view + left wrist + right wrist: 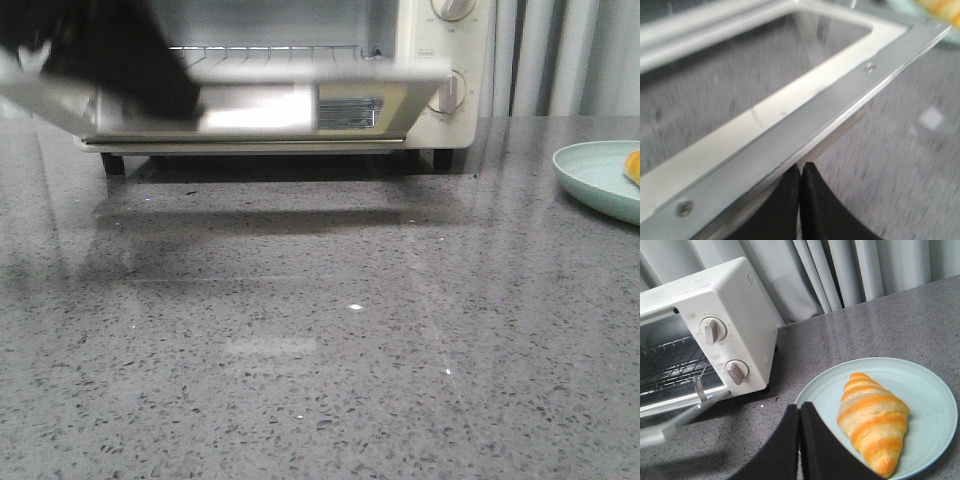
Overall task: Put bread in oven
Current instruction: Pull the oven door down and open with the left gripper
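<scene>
The cream-white oven (445,90) stands at the back of the grey counter, also in the right wrist view (735,305). Its glass door (260,105) is partly open, blurred. My left gripper (185,100) is shut, its tips against the door's outer edge (790,140) in the left wrist view (801,166). The bread (872,420), a golden-orange striped croissant, lies on a pale blue plate (920,375) to the oven's right; only its tip (633,168) shows in the front view. My right gripper (800,407) is shut and empty, over the plate's near rim, beside the bread.
The wire rack (670,362) shows inside the oven's mouth (270,50). Two dial knobs (712,331) sit on the oven's right panel. The plate (590,175) is at the counter's right edge. Grey curtains hang behind.
</scene>
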Motion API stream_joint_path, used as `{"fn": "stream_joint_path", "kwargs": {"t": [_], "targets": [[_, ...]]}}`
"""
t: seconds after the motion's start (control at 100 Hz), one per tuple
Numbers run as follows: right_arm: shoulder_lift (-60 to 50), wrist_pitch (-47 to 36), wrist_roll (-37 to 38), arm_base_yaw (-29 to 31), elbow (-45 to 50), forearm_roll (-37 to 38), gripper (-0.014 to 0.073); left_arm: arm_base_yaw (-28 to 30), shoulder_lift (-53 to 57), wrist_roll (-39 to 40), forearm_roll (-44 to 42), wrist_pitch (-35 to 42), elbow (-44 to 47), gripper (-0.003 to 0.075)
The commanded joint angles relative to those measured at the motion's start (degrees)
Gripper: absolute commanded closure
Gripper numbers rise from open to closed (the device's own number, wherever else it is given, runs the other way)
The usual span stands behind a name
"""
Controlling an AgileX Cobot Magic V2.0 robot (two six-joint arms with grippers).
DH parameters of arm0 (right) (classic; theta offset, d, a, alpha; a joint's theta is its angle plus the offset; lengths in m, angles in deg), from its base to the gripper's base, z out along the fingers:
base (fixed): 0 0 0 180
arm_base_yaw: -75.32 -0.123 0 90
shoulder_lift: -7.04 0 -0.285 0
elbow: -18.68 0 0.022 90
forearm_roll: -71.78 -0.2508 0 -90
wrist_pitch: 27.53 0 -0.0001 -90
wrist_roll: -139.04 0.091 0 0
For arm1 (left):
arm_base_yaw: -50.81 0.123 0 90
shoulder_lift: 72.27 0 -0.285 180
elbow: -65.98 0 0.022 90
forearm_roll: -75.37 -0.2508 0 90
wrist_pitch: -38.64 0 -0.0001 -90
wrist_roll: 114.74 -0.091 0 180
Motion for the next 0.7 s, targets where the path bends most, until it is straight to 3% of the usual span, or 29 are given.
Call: {"fn": "stream_joint_path", "kwargs": {"t": [0.0,0.29,0.54,0.69], "targets": [[0.8,-4.0,-0.31,0.27,-2.18,-0.51,0.0641,0.38,0.74,0.34,-0.24,8.0,0.7,0.0742],[0.8,-3.43,-0.31,0.27,-2.18,-1.48,0.0641,0.38,0.74,0.34,-0.24,9.4,2.7,0.0741],[0.8,-1.76,-0.31,0.27,-4.02,-1.48,0.0641,0.38,0.74,0.34,-0.79,-1.15,2.7,0.0741],[0.8,-1.64,-0.41,0.27,-6.9,-1.48,0.0641,0.38,1.54,0.34,-0.79,-2.31,2.59,0.0741]]}}
